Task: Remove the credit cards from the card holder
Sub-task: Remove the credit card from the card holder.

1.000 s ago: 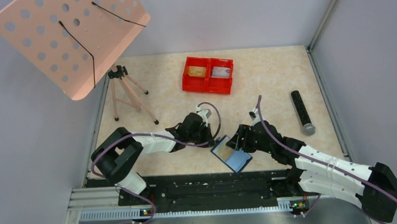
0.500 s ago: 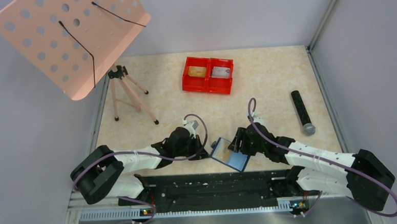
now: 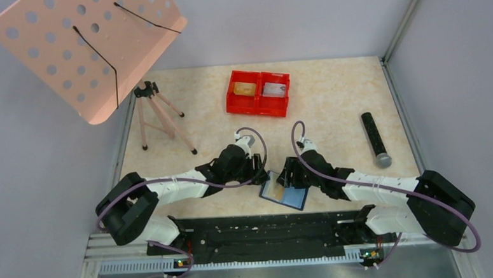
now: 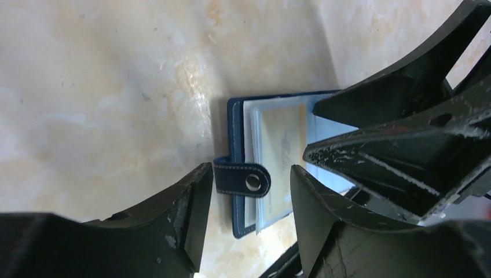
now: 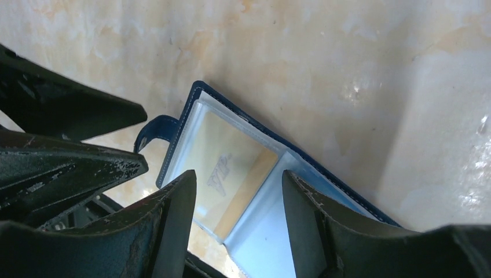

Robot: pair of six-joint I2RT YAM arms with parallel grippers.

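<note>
The card holder, a dark navy wallet, lies open on the table near the front edge, between my two grippers. In the left wrist view its closure tab sits between the spread fingers of my left gripper, which is open and clear of the tab. A gold-tan credit card rests in a clear sleeve on the wallet's left half. My right gripper hovers open over that card and sleeve, holding nothing. In the top view the left gripper and right gripper nearly meet above the wallet.
A red twin-compartment tray stands at the back of the table with a gold card and a silver card in it. A black cylinder lies to the right. A small tripod and a pink perforated board are at the left.
My left gripper has gone from shut to open and now straddles the closure tab. The right arm and the wallet have shifted slightly left, and the wallet lies flatter.
</note>
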